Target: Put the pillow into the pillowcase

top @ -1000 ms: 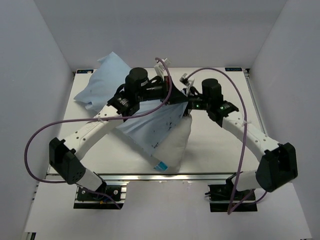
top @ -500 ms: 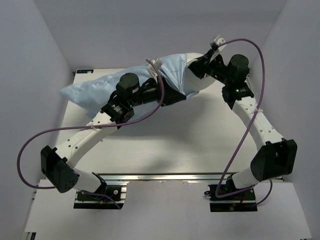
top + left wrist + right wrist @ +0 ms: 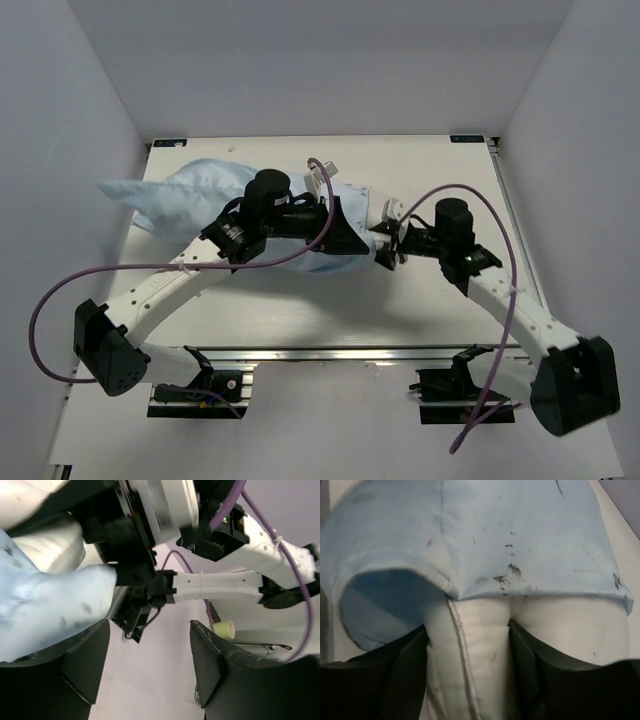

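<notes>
- Left gripper (image 3: 150,655): fingers apart, nothing between them, the pillowcase (image 3: 45,605) just beside.
- Right gripper (image 3: 467,635): fingers apart astride the pillow (image 3: 560,630); I cannot tell whether I press it.
- Step, as I judge it: final stuffing. One white end protrudes from the hem.
- Next: I must grip the hem and draw it over that end.
- Count: one pillow, one pillowcase, two grippers.

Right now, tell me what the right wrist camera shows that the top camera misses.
Only the wrist view: the pillowcase hem open, the seam on the white pillow end. Only the top view: the left arm and right arm, the table, the whole bundle lying toward its far left. Both: the blue pillowcase, the white pillow end poking out.
</notes>
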